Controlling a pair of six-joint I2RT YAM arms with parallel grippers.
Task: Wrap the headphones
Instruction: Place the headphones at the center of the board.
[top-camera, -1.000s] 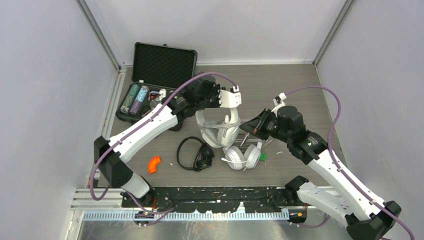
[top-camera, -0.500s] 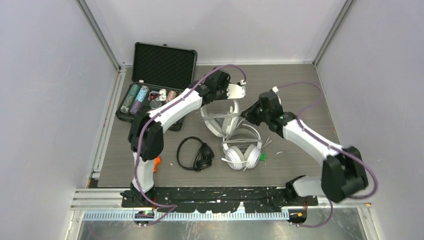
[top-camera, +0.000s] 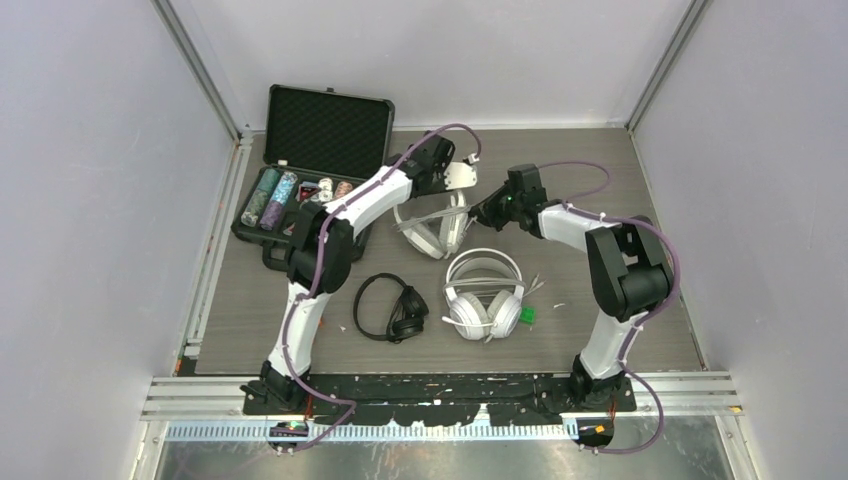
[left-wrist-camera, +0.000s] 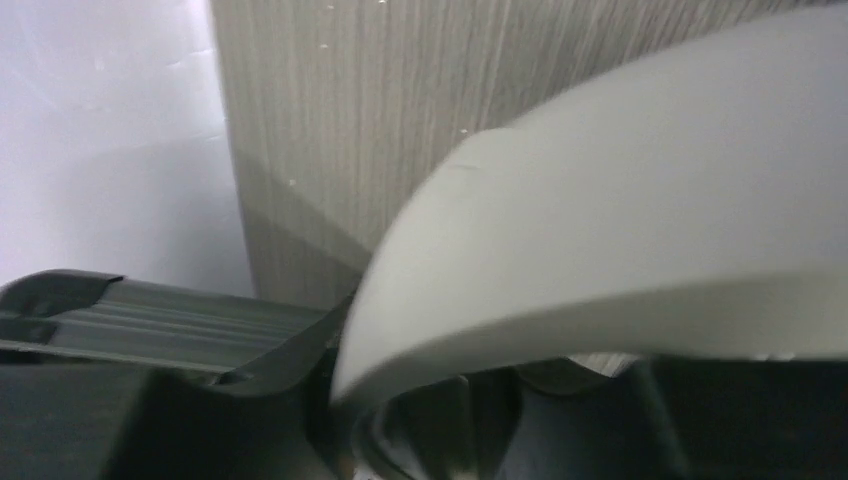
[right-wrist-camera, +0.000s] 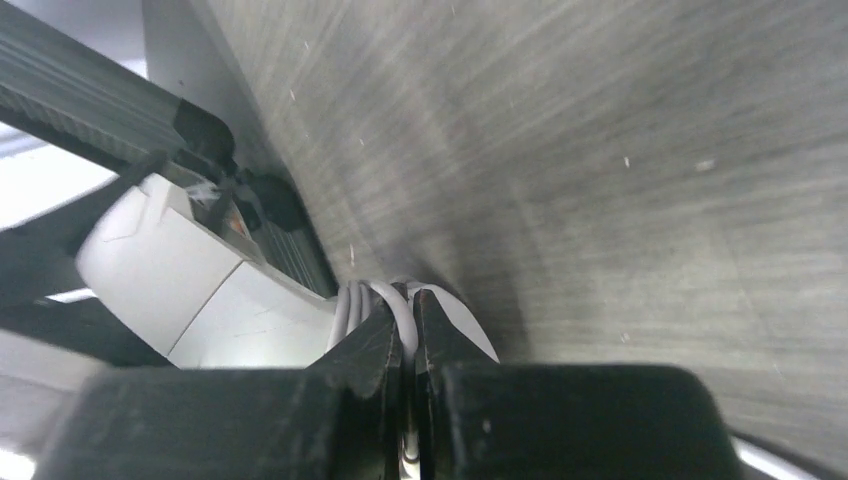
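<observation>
The right gripper (right-wrist-camera: 408, 335) pinches the pale cord (right-wrist-camera: 398, 312) of the far white headphones (top-camera: 430, 235) between nearly closed fingers. The left gripper (top-camera: 458, 178) sits at their headband (left-wrist-camera: 620, 230); I cannot tell whether its fingers grip it. A 2nd white pair (top-camera: 484, 300) and the black pair (top-camera: 390, 310) lie nearer the arm bases.

The right gripper (right-wrist-camera: 408, 335) pinched a bunch of pale cords (right-wrist-camera: 398, 308) between nearly closed black fingers – above grey wood-grain table (right-wrist-camera: 600, 150), white housing (right-wrist-camera: 180, 270) just left.
</observation>
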